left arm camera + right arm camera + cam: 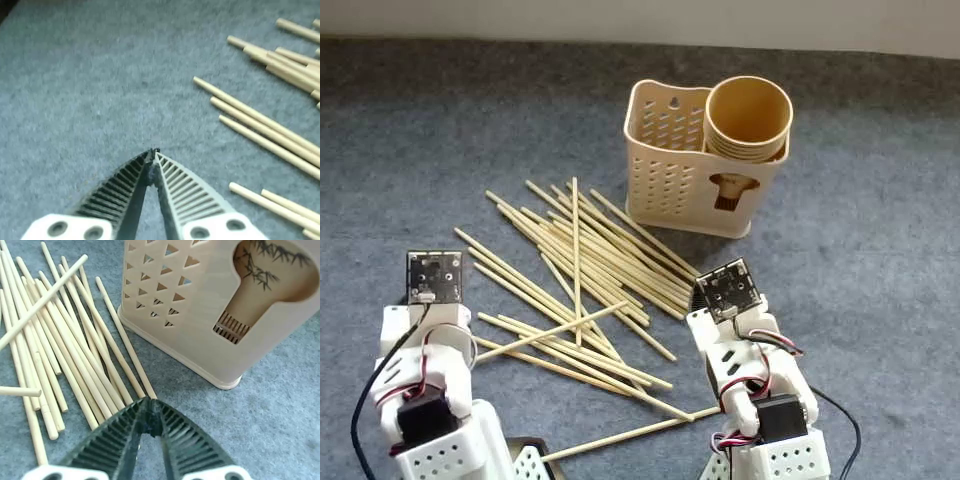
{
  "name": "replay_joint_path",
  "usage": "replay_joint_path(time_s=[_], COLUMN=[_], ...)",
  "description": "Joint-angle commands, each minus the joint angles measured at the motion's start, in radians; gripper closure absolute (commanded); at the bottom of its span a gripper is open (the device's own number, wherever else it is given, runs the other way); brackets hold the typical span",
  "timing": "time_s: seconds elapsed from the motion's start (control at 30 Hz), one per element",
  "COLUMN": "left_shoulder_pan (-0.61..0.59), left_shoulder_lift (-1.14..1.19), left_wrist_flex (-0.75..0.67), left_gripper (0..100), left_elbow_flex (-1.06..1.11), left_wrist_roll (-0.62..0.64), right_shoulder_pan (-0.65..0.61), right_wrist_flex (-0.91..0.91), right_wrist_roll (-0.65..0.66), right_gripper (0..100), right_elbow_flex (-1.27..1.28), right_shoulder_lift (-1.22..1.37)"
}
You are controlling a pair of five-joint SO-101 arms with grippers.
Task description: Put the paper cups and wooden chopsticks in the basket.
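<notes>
High view: paper cups (750, 118) stacked inside basket (665, 165), beyond right pincer (148, 403). Scattered wooden chopsticks (582, 285) on grey mat (880, 250) between both pincers and basket. Clenched, empty left pincer (153, 153), chopsticks lying near its side. Clenched, empty right pincer just beside nearest chopstick end.

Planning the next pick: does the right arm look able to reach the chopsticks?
Probably yes: the right gripper, shut, hangs just short of the chopsticks, nothing between them; it must open first.

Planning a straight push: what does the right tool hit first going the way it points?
Likely the end of the nearest wooden chopstick, off the right tool; beyond it the beige perforated plastic basket. Height unclear.
</notes>
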Motion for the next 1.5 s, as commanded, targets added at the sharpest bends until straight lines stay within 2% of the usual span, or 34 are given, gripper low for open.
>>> replay_joint_path(time_s=[0.0,0.2,0.4,0.63,0.9,1.03,1.13,1.27,1.47], left_shoulder_pan=[-0.044,-0.039,-0.039,-0.039,-0.038,-0.038,-0.038,-0.038,-0.038], left_shoulder_lift=[-0.013,-0.012,-0.012,-0.012,-0.012,-0.012,-0.012,-0.01,-0.01], left_wrist_flex=[0.0,0.002,-0.002,0.0,-0.002,-0.002,-0.002,-0.002,-0.002], left_gripper=[99,99,99,99,99,99,99,99,99], left_elbow_flex=[0.091,0.11,0.13,0.13,0.13,0.13,0.13,0.13,0.13], left_wrist_roll=[-0.012,-0.012,-0.014,-0.014,-0.014,-0.014,-0.014,-0.014,-0.014], right_shoulder_pan=[-0.002,-0.008,-0.01,-0.111,-0.2,-0.216,-0.219,-0.312,-0.401], right_wrist_flex=[0.022,0.131,0.268,0.418,0.429,0.423,0.4,0.406,0.357], right_wrist_roll=[0.005,0.005,-0.048,-0.049,-0.049,-0.052,-0.106,-0.13,-0.265], right_gripper=[99.1,99.1,99.1,99.1,99.1,99.1,99.2,99.3,99.3], right_elbow_flex=[0.099,0.079,-0.119,-0.418,-0.539,-0.602,-0.674,-0.773,-0.855], right_shoulder_lift=[0.001,-0.004,0.005,0.005,0.018,0.119,0.243,0.43,0.642])
